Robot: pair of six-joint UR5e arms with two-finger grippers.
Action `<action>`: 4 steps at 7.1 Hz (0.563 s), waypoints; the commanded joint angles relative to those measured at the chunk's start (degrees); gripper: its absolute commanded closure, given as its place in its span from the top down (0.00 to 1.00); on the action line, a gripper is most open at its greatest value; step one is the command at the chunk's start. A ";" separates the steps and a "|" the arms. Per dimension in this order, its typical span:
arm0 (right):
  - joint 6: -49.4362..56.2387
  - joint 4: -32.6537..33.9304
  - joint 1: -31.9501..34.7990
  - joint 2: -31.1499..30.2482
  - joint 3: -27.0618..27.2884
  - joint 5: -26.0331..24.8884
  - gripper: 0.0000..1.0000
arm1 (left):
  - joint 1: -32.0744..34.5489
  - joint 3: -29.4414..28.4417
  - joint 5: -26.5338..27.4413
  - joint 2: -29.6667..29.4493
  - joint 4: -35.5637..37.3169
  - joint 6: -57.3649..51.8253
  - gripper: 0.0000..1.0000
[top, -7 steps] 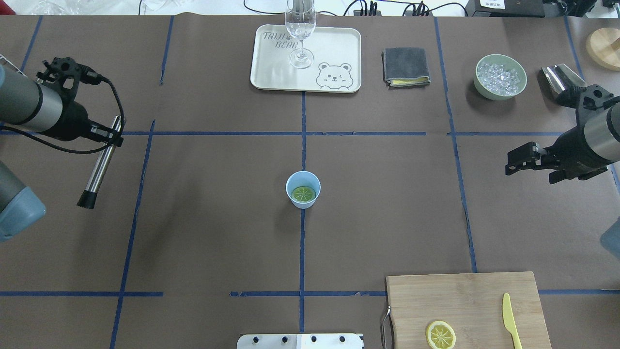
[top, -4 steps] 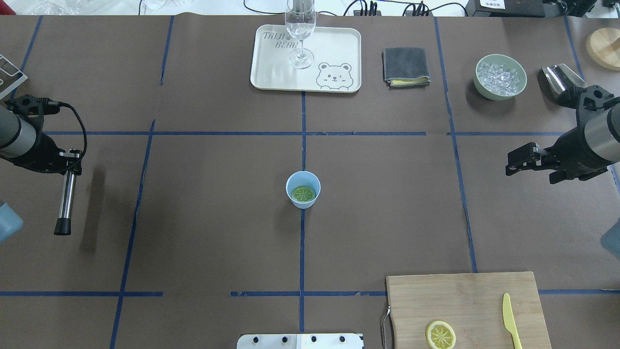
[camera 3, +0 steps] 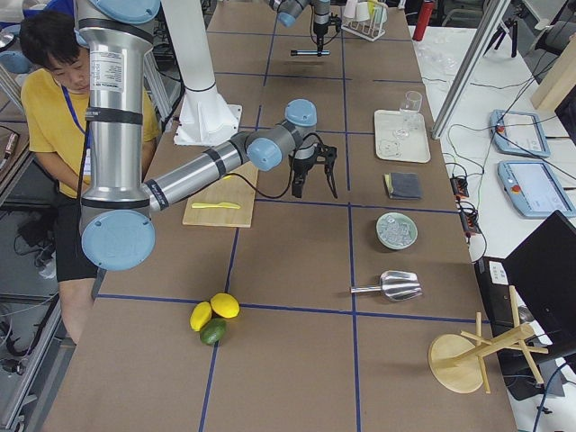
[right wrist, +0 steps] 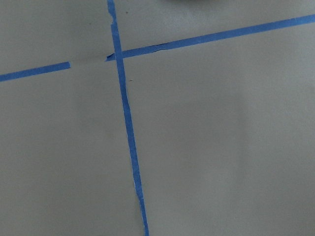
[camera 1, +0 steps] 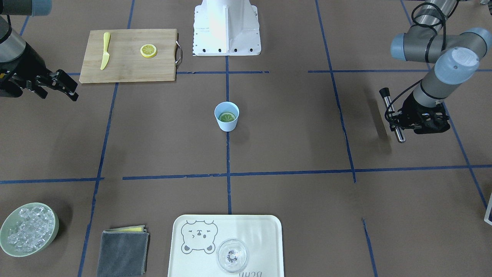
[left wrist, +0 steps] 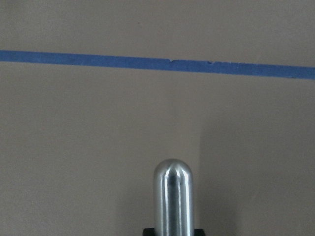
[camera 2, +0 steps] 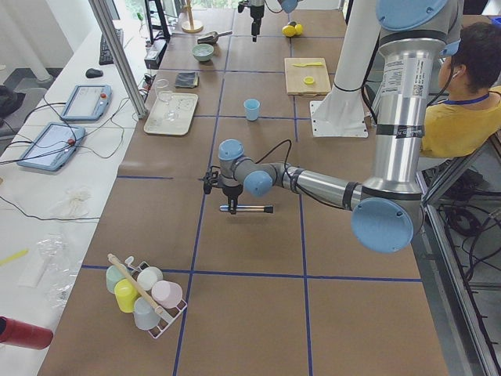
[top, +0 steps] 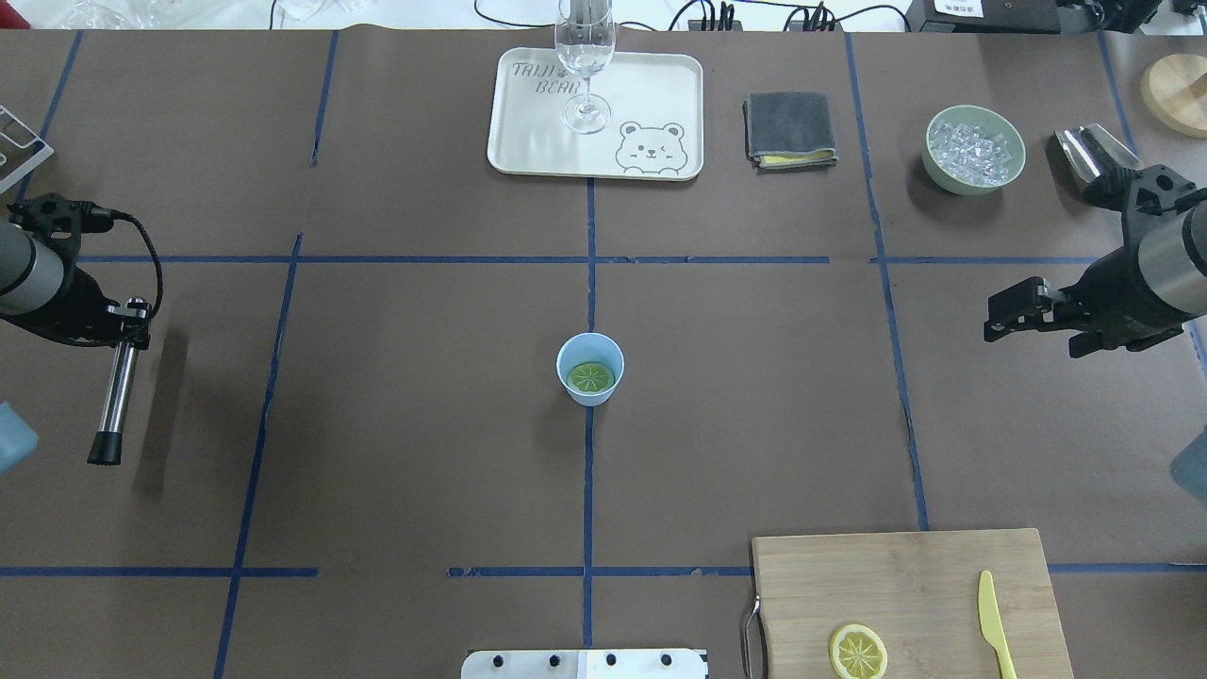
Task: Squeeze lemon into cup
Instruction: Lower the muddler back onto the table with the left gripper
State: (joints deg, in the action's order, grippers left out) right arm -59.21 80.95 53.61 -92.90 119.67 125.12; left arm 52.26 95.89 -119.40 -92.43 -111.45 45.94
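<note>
Pulling the clamped muddler away from the cup, your left gripper retreats; right gripper hangs open, empty. With lemon slice inside, squeezing looks done.

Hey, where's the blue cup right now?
In the overhead view the cup stands dead centre, on the middle blue tape line, with a lemon slice lying inside it.
</note>
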 commanded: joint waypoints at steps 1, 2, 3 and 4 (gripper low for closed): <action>-0.03 0.00 0.00 0.00 -0.05 0.03 1.00 | -0.23 -0.17 0.31 0.06 -0.09 -1.30 0.00; -0.03 0.00 0.00 0.00 0.04 0.03 1.00 | -0.32 -0.09 0.31 0.06 -0.09 -1.21 0.00; -0.03 0.00 0.00 0.00 0.04 0.03 1.00 | -0.58 -0.26 0.31 0.06 0.00 -1.21 0.00; -0.03 0.00 0.00 0.00 0.04 0.12 1.00 | -0.84 -0.61 0.31 -0.03 0.00 -1.21 0.00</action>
State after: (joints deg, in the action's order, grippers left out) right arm -59.24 80.95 53.61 -92.90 119.69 125.18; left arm 51.74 95.60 -119.10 -92.39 -111.47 44.74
